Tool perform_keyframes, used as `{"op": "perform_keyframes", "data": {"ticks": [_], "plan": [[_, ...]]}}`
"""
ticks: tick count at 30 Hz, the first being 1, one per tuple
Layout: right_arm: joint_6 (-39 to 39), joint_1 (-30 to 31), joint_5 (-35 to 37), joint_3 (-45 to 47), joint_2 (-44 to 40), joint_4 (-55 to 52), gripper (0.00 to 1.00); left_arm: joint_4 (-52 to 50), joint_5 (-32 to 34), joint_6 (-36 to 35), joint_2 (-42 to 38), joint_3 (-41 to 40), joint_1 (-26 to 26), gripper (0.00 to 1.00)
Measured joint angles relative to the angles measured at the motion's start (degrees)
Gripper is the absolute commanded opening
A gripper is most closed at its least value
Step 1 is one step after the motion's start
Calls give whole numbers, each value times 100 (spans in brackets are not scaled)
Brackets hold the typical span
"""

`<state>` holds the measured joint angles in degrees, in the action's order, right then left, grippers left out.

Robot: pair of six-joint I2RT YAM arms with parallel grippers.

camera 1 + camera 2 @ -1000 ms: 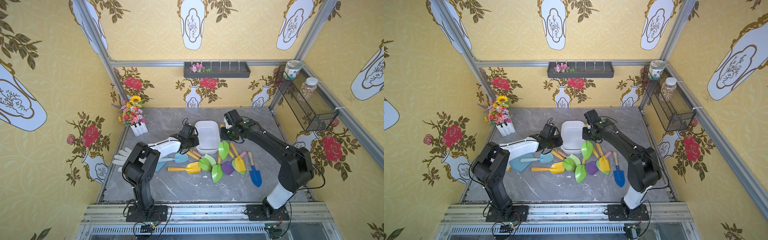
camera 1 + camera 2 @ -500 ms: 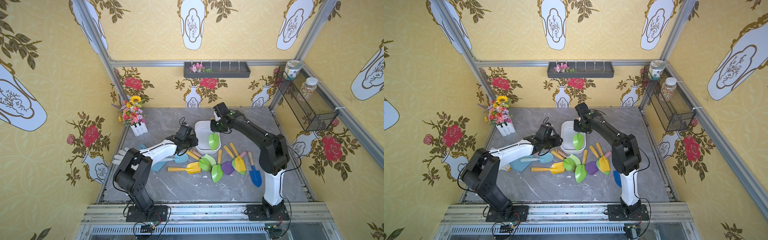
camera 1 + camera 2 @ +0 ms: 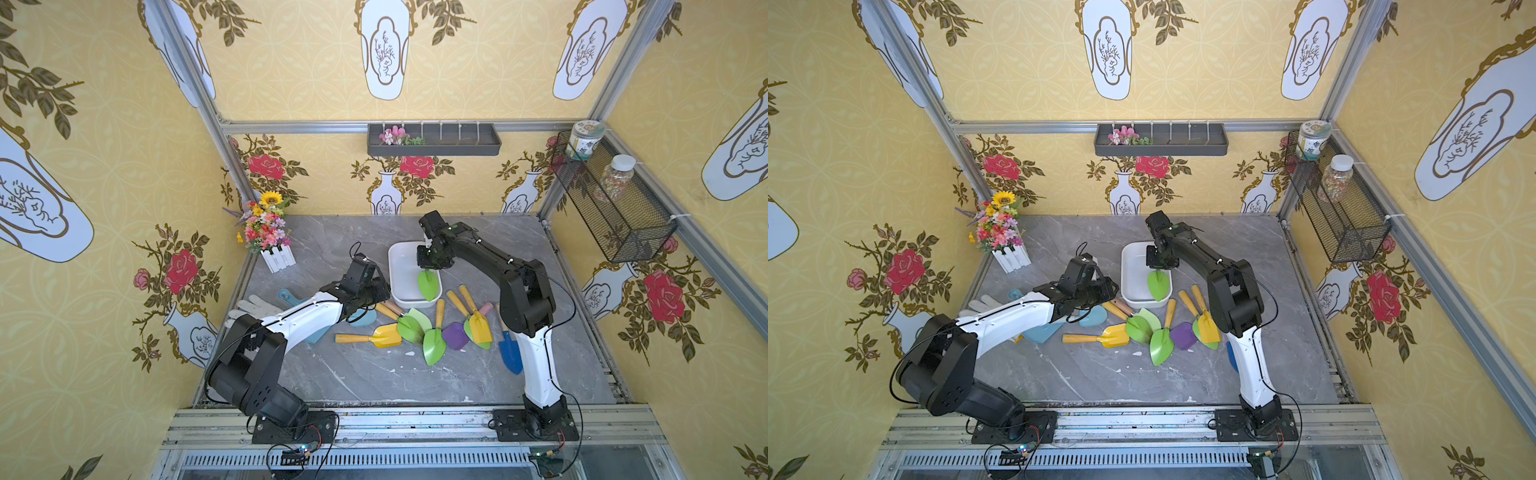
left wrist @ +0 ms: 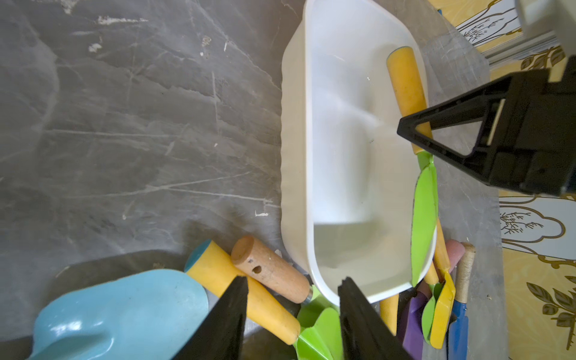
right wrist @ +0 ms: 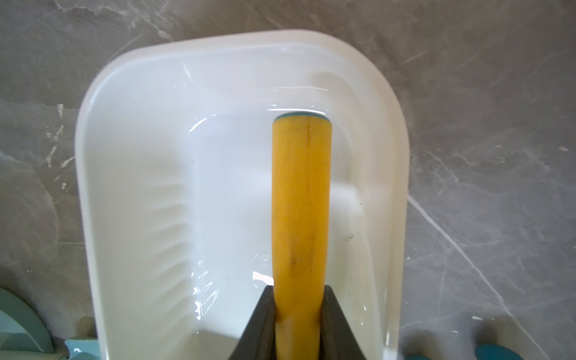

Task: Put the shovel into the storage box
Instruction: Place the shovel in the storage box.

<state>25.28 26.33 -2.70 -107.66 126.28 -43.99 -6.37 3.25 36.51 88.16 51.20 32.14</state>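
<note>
At the far left of the grey marble table, a bunch of artificial flowers in a white picket planter is set against the wall, and a white glove is laid flat nearer the front edge. Just beside the glove, a light blue scoop is partly covered by the left arm. The left gripper is held low, just short of the near left corner of the storage box, with its jaws parted and nothing caught between them; a wooden handle is seen beneath it. The white box is set lengthwise at mid-table. The shovel, green-bladed and yellow-handled, is placed along the box's right side: the handle is pointed toward the far end, inside the walls, while the blade is tilted over the near right corner. Whether the handle is rested on the box floor cannot be told for certain, though it appears close to it. The handle is clamped firmly by the right gripper near the blade end. In front and to the right of the box, more tools are spread in a loose heap: a yellow shovel, green shovels, a purple shovel and, furthest right, a blue shovel partly hidden by the right arm. A black wire basket is fixed to the right wall.
</note>
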Motion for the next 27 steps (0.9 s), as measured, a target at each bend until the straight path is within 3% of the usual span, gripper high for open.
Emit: {"op": "perform_keyframes", "data": {"ticks": [19, 27], "plan": [[-72, -61, 199, -474, 466, -136, 17, 35, -63, 20, 157, 131, 0, 52], [-111, -20, 315, -437, 597, -140, 38, 33, -63, 61, 140, 122, 0, 52]]}}
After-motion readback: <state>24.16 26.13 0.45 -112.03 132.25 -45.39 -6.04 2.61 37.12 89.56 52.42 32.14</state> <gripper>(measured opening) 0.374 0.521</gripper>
